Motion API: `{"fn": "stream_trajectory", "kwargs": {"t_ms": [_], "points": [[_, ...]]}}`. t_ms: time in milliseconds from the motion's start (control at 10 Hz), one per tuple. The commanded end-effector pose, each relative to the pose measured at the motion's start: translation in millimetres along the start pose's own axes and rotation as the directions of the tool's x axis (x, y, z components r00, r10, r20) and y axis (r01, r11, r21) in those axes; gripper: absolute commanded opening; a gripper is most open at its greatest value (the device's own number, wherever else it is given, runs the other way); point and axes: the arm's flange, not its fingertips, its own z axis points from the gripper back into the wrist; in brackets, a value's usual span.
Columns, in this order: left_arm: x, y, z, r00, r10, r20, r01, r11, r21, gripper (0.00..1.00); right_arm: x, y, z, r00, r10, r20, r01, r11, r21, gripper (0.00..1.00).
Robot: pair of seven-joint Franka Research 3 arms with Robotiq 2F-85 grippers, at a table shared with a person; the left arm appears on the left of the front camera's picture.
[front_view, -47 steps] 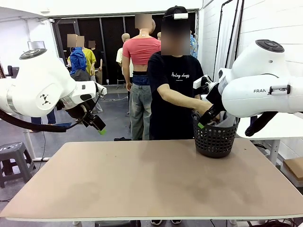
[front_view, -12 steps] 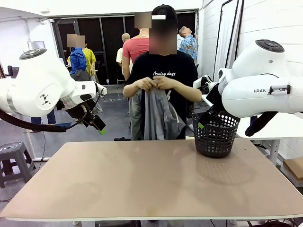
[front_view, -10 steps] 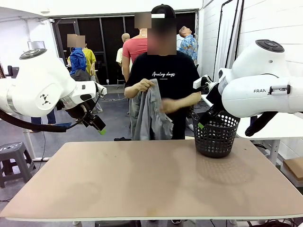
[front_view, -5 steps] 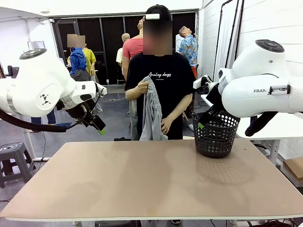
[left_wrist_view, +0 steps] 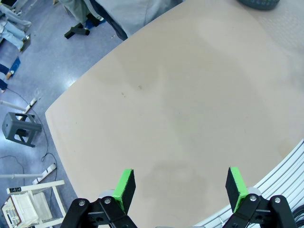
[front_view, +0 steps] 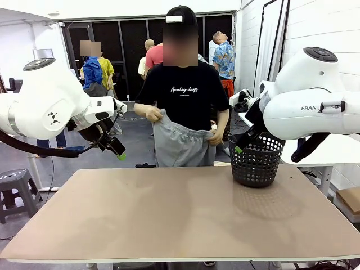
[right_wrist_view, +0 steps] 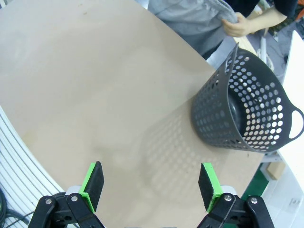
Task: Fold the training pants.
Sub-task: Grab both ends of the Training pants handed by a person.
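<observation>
Training pants (front_view: 181,145) are held up by a person (front_view: 183,95) near the black mesh basket (front_view: 256,166). Left gripper (left_wrist_view: 179,178) and right gripper (right_wrist_view: 151,172) are found spread wide, empty.

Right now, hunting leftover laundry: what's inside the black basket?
The basket looks empty: its dark bottom shows from the right wrist. Its near wall hides part of the inside.

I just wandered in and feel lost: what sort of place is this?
Probably a robot lab or test workshop: two white robot arms stand by a table, and a person across it holds up grey pants near a black basket.
</observation>
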Motion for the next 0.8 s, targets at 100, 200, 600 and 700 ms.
{"fn": "stream_trajectory", "kwargs": {"t_ms": [100, 200, 600, 700], "points": [[0.2, 1.2, -1.2, 1.000, 0.002, 0.000, -0.002, 1.000, -0.002, 1.00, 0.2, 0.6, -1.8, 1.000, 0.001, 0.001, -0.001, 1.000, 0.015, 1.00], [0.2, 1.2, -1.2, 1.000, 0.002, 0.000, -0.002, 1.000, -0.002, 1.00, 0.2, 0.6, -1.8, 1.000, 0.001, 0.001, -0.001, 1.000, 0.015, 1.00], [0.2, 1.2, -1.2, 1.000, 0.002, 0.000, -0.002, 1.000, -0.002, 1.00, 0.2, 0.6, -1.8, 1.000, 0.001, 0.001, -0.001, 1.000, 0.015, 1.00], [0.2, 1.2, -1.2, 1.000, 0.002, 0.000, -0.002, 1.000, -0.002, 1.00, 0.2, 0.6, -1.8, 1.000, 0.001, 0.001, -0.001, 1.000, 0.015, 1.00]]}}
